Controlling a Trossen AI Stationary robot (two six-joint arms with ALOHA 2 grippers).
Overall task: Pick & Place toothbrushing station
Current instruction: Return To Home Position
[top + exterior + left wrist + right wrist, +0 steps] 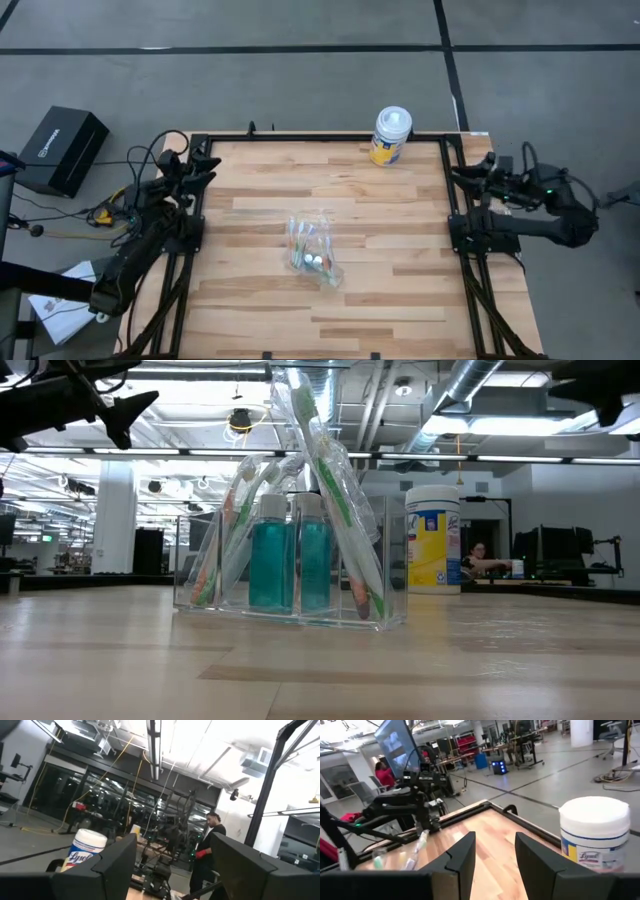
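Observation:
A clear plastic holder (314,250) stands on its flat base in the middle of the wooden table. It holds several slim toothbrushes, green, orange and white (330,490), leaning inside it, and two teal-and-white bottles (290,560) standing upright. My left gripper (203,165) is open at the table's far left corner, raised and empty. My right gripper (462,172) is open at the far right edge, raised and empty. The toothbrushes also show in the right wrist view (415,852).
A white and yellow wipes canister (390,135) stands at the table's far edge, right of the middle. A black box (62,150) lies on the floor to the left. People show in the room beyond the table.

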